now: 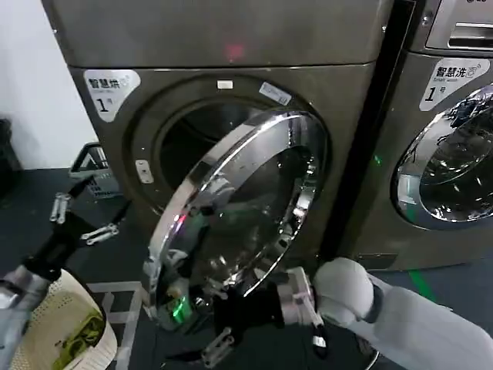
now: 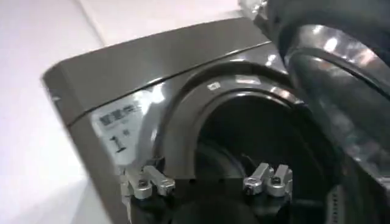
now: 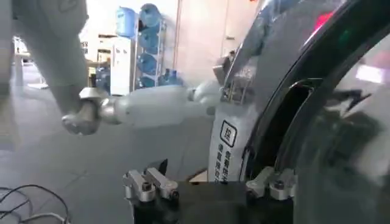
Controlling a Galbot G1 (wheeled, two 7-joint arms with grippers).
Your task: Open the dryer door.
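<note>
The grey dryer [image 1: 231,46] has its round chrome-rimmed glass door [image 1: 231,223] swung partly out, with the free edge low on the left and the dark drum opening [image 1: 192,139] showing behind it. My right gripper [image 1: 231,330] hangs at the door's lower rim, open, with nothing between its fingers [image 3: 149,185]. In the right wrist view the right gripper [image 3: 210,185] faces the door's rim with its label. My left gripper [image 1: 83,219] floats left of the dryer, open and empty. Its wrist view has the left gripper [image 2: 207,181] looking into the drum opening [image 2: 256,134].
A second machine [image 1: 447,154] with a shut door stands right of the dryer. A white laundry basket [image 1: 62,331] sits at the lower left, under my left arm. A dark wire basket [image 1: 96,173] stands on the floor by the wall.
</note>
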